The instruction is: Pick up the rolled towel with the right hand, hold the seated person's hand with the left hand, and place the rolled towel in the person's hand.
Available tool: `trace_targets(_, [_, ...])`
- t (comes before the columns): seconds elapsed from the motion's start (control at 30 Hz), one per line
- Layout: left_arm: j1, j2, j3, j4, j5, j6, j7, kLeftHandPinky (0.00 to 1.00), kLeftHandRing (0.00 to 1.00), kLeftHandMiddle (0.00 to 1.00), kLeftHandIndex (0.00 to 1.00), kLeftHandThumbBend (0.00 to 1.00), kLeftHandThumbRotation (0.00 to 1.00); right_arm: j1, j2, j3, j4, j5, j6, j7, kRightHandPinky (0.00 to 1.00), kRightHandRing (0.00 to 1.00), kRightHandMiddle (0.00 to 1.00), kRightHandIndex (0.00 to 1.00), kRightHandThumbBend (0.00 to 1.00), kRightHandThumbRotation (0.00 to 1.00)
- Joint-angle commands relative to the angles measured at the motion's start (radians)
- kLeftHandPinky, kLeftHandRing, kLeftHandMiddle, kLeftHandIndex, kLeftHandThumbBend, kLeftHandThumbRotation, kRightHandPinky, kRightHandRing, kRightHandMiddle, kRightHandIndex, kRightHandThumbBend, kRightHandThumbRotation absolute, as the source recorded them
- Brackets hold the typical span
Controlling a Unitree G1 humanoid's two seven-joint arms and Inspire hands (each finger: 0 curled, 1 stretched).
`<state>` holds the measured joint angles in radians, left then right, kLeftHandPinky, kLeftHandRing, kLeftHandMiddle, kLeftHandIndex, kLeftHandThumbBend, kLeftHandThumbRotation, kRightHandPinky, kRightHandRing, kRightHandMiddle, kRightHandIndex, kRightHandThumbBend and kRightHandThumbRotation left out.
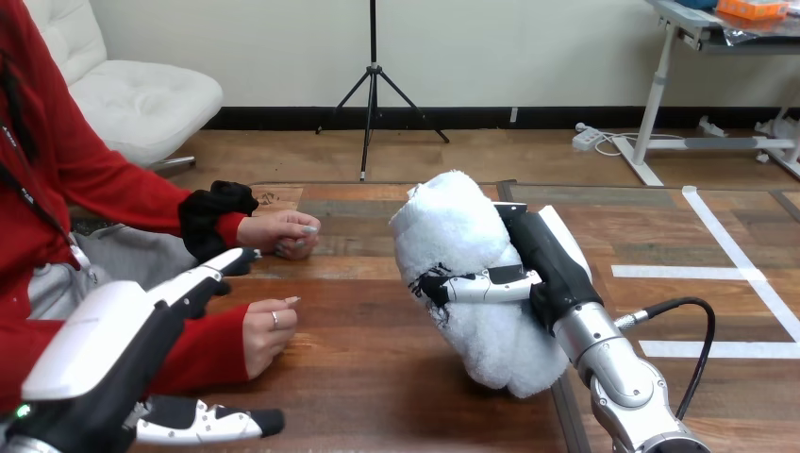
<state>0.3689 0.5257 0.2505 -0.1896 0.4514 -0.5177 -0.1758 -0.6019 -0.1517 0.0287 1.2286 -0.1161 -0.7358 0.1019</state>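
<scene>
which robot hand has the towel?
The right hand, fingers curled round the rolled towel; the left hand is open and holds nothing.

The wooden table (377, 377) carries the following:
- The person's far hand (278, 233), loosely fisted, rests on the boards just beyond the left hand's (113, 340) fingertips (226, 262).
- The person's near hand (267, 332) rests just right of those fingers.
- White tape strips (745, 274) lie flat, well right of the right hand's (557, 274) fingers (476, 285).
- Contact between the rolled towel (458, 236) and the boards cannot be confirmed.
</scene>
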Motion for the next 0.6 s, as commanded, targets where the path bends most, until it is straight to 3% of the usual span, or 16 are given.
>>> trace_targets(0.0, [-0.079, 0.046, 0.013, 0.028, 0.034, -0.002, 0.035, 0.78, 0.87, 0.9, 0.92, 1.0, 0.38, -0.032, -0.007, -0.027, -0.087, 0.028, -0.044, 0.004, 0.18, 0.21, 0.33, 0.42, 0.86, 0.01])
trace_targets(0.3, [-0.117, 0.083, 0.007, 0.083, 0.08, 0.001, 0.057, 0.92, 0.94, 0.94, 0.94, 1.0, 0.37, -0.013, -0.011, -0.035, -0.121, 0.043, -0.055, 0.028, 0.17, 0.2, 0.31, 0.43, 0.86, 0.01])
trace_targets(0.57, [-0.144, 0.104, -0.001, 0.121, 0.1, 0.018, 0.064, 0.95, 0.96, 0.96, 0.95, 1.0, 0.35, 0.003, -0.01, -0.044, -0.142, 0.08, -0.075, 0.076, 0.17, 0.21, 0.32, 0.43, 0.85, 0.0])
